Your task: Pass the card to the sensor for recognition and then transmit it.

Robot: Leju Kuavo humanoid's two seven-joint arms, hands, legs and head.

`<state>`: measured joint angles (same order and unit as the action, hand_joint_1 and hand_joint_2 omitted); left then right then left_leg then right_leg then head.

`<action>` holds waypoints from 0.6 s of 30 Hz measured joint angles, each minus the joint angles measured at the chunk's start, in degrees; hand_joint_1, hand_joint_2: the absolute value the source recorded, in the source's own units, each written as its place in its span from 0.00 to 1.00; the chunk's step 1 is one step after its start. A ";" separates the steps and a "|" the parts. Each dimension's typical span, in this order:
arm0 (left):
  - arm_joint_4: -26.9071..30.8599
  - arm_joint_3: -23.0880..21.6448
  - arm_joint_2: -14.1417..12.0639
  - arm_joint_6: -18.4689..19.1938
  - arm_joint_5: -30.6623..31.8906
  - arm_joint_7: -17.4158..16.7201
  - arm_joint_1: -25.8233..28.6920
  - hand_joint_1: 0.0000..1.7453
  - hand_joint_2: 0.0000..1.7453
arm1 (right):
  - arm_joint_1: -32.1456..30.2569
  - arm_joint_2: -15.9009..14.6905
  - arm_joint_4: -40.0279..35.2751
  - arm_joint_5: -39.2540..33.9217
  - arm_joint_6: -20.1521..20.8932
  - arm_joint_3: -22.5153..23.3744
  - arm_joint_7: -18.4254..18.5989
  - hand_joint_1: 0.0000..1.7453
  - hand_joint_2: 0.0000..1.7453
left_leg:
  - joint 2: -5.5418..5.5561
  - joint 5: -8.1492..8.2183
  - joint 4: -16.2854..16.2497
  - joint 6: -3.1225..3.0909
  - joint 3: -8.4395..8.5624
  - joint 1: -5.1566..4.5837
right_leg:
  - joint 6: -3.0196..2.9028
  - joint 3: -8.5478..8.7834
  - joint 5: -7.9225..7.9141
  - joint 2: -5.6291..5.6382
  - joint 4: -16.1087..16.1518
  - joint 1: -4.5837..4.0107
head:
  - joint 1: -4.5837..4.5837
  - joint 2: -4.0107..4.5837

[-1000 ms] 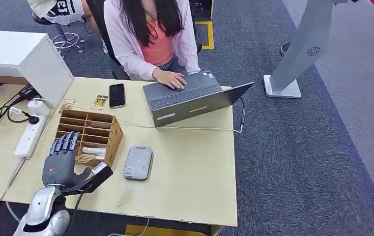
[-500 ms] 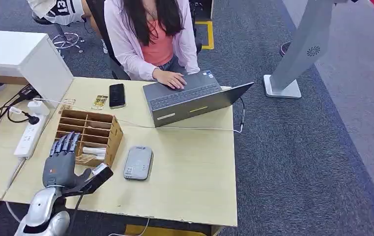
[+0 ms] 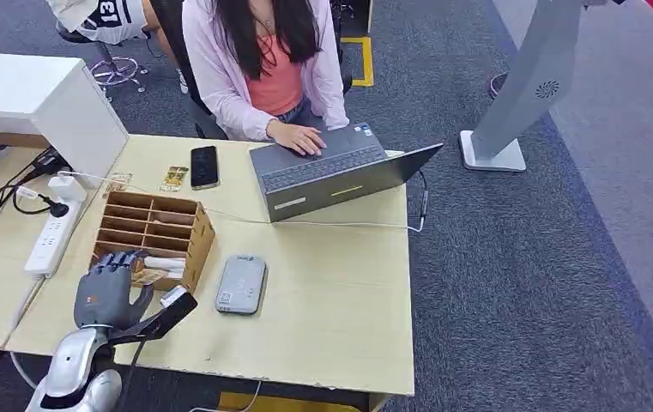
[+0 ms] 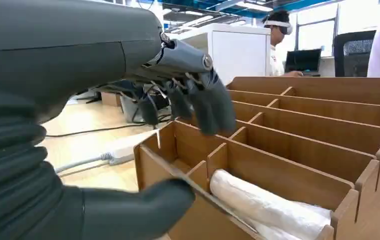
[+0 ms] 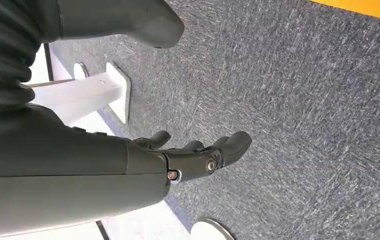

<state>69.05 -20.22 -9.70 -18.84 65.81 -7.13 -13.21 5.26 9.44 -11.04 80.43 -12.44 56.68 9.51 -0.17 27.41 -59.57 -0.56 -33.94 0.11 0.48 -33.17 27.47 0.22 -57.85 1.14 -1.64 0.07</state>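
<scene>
At the near left corner of the pale wooden table (image 3: 331,292), the left hand (image 3: 104,292) sits over the front row of a wooden compartment box (image 3: 168,225). Fingers curl down above the nearest slots; thumb lies against the box's front wall, outside it. In the left wrist view the dark fingers (image 4: 212,102) hang over the dividers, tips pointing down, the thin card between them and the thumb. Card (image 3: 149,276): a tan, printed piece lying on top of the box's front wall between the fingers and the thumb, long axis running along the box's front edge, toward the sensor side. Contact between hand and card cannot be told. A white rolled bundle (image 4: 267,207) lies in a front compartment, lengthwise along the same row. Sensor (image 3: 241,284): grey flat pad with rounded corners, on the table just to the right of the box, long axis pointing away from the robot. Right hand (image 5: 178,162) hangs over grey carpet, fingers loosely bent and apart, holding nothing. A person types on a laptop (image 3: 340,172) at the far edge; a black phone (image 3: 204,166) lies beside it.
</scene>
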 joint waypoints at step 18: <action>0.44 0.90 0.11 0.02 -1.14 -0.04 0.00 1.00 1.00 | 0.00 0.00 0.00 0.37 0.04 0.00 0.00 0.00 1.00 | 0.00 0.00 0.00 0.00 0.01 0.00 | 0.00 0.00 0.00 0.00 0.00 0.00 | 0.00 0.00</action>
<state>69.48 -19.32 -9.60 -18.82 64.67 -7.17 -13.21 5.26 9.44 -11.04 80.81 -12.39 56.68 9.51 -0.17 27.41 -59.57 -0.56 -33.93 0.11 0.48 -33.17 27.47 0.22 -57.85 1.14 -1.64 0.07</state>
